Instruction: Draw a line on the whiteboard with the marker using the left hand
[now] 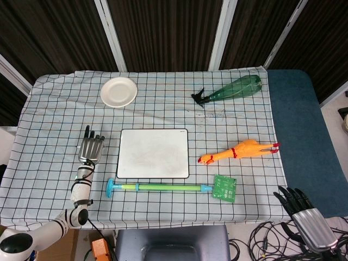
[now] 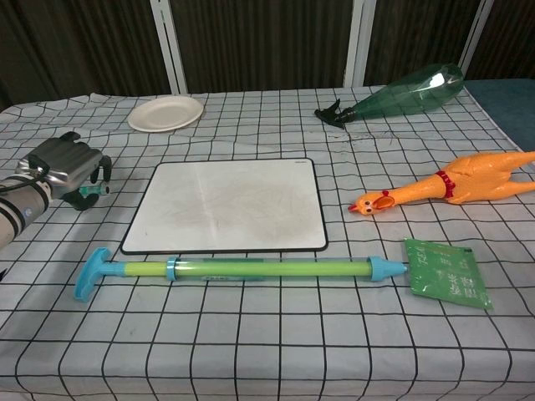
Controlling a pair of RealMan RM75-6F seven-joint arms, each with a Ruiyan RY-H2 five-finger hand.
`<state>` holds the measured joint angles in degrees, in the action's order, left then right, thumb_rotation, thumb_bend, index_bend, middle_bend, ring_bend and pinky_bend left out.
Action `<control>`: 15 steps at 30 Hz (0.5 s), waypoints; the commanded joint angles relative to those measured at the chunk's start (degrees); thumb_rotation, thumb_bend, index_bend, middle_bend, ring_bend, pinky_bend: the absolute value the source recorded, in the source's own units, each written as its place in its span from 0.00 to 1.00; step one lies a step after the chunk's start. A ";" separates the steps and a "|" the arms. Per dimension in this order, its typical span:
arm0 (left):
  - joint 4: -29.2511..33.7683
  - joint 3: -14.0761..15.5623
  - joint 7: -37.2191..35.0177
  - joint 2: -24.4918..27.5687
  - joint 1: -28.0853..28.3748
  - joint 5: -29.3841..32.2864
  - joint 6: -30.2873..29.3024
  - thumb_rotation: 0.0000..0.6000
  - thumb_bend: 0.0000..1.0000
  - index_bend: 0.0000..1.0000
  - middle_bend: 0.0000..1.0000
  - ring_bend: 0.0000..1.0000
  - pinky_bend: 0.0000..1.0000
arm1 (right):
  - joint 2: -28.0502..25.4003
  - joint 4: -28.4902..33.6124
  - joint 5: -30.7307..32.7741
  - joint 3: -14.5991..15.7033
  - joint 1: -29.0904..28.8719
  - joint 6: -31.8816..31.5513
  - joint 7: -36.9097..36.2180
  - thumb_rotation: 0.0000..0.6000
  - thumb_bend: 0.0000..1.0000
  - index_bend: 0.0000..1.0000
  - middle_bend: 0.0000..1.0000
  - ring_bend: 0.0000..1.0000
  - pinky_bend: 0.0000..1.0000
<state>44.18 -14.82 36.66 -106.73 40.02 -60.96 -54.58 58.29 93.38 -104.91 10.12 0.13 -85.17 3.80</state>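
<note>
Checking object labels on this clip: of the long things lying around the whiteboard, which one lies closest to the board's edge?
The green water pump with blue ends, parallel to the whiteboard's near edge. The rubber chicken and green bottle lie farther off.

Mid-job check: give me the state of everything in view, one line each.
Left hand: curled, holding the marker beside the board.
Right hand: off the table, fingers apart, holding nothing.
Whiteboard: flat, only faint smudges.
Spray bottle: lying on its side.
Plate: nothing on it.
Rubber chicken: lying down.
Water pump: flat.
</note>
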 commanded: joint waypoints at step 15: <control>-5.49 0.72 0.53 -2.35 0.93 0.12 0.84 1.00 0.41 0.43 0.44 0.21 0.00 | -0.25 -0.08 -0.11 -0.03 -0.01 -0.30 -0.53 1.00 0.33 0.00 0.00 0.00 0.07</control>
<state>38.72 -14.13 37.23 -109.04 40.93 -60.79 -53.72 58.05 93.30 -105.03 10.09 0.12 -85.47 3.27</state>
